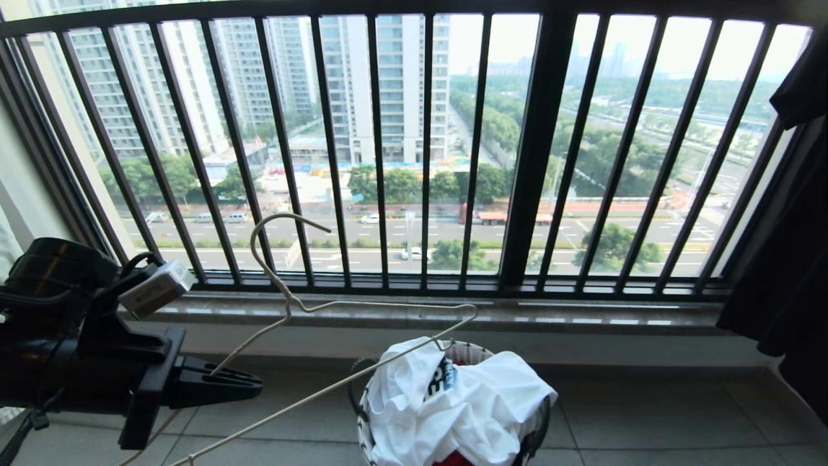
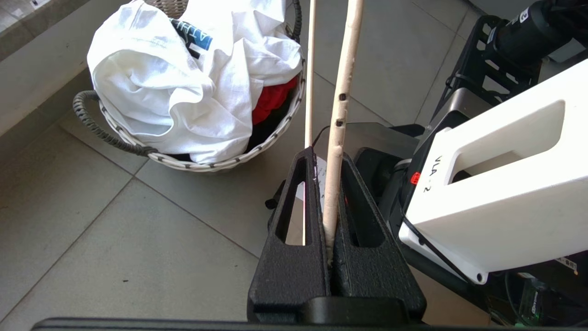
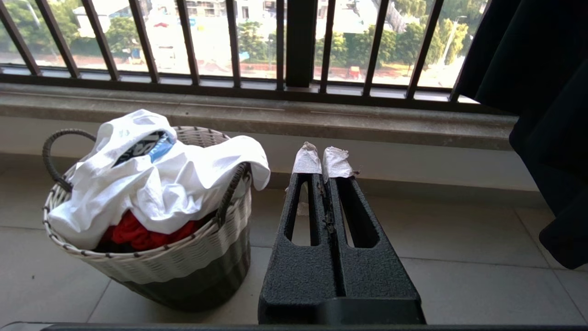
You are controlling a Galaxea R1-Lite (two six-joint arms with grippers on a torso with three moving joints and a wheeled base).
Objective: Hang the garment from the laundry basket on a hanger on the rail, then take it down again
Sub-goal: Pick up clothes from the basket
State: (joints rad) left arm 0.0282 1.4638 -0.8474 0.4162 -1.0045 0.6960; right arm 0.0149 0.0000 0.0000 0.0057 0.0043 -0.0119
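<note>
Bright hazy daylight floods through the window railing (image 1: 414, 149); interior dim.

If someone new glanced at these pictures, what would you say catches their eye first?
Probably the left claw, shut on one arm of the thin cream-white wire hanger and holding it up at the left of the head view before the black barred window railing. Next comes the crumpled white T-shirt with the dark blue logo, heaped over a red garment in the small round white woven basket on the tiled floor.
</note>
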